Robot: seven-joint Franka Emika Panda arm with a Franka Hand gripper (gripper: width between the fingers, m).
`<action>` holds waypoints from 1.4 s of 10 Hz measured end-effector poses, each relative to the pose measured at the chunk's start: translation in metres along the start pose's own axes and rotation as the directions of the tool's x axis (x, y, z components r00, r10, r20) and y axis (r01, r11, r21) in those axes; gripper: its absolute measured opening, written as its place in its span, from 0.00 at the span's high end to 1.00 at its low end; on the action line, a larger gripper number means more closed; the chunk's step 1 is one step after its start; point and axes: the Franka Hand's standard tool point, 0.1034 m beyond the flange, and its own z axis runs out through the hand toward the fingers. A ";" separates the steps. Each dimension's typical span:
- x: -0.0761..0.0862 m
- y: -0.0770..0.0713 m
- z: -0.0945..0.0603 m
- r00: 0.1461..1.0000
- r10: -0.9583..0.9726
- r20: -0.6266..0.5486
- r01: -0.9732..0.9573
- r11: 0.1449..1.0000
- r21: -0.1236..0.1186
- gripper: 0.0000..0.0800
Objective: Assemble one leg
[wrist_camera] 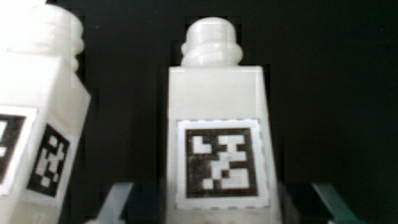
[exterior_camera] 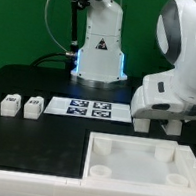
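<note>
Between gripper (wrist_camera: 226,203) fingers (wrist_camera: 128,200): leg (wrist_camera: 221,120), white blocky peg, rounded knob tip, black-and-white tag on face (second leg (wrist_camera: 36,110) just beside). Fingers straddle leg, narrow, gap one side. Tray (exterior_camera: 130,142), round corner sockets, near arm.

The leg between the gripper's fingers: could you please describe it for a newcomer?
Find the robot arm on the exterior view's right, beyond the tray. In the wrist view its gripper straddles one leg, tag facing the camera; the neighbouring leg lies outside the fingers.
</note>
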 end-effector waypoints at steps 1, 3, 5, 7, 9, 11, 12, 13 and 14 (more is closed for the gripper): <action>0.000 0.000 0.000 1.000 0.000 0.000 0.000 1.000 0.000 0.64; -0.003 0.003 -0.004 0.999 -0.028 0.017 0.028 1.000 0.000 0.64; -0.002 0.015 -0.066 0.997 -0.079 0.008 0.079 0.997 0.014 0.64; -0.024 0.016 -0.096 0.998 -0.053 -0.030 0.053 0.999 0.000 0.64; -0.019 0.011 -0.103 0.983 -0.049 -0.178 0.049 0.999 -0.007 0.64; -0.021 0.015 -0.106 0.909 -0.047 -0.414 0.044 0.999 -0.018 0.64; -0.015 0.018 -0.124 0.879 -0.082 -0.469 0.075 0.997 -0.033 0.64; -0.005 0.022 -0.170 0.796 -0.126 -0.592 0.108 0.992 -0.067 0.64; -0.005 0.020 -0.205 0.717 -0.126 -0.686 0.105 0.992 -0.072 0.64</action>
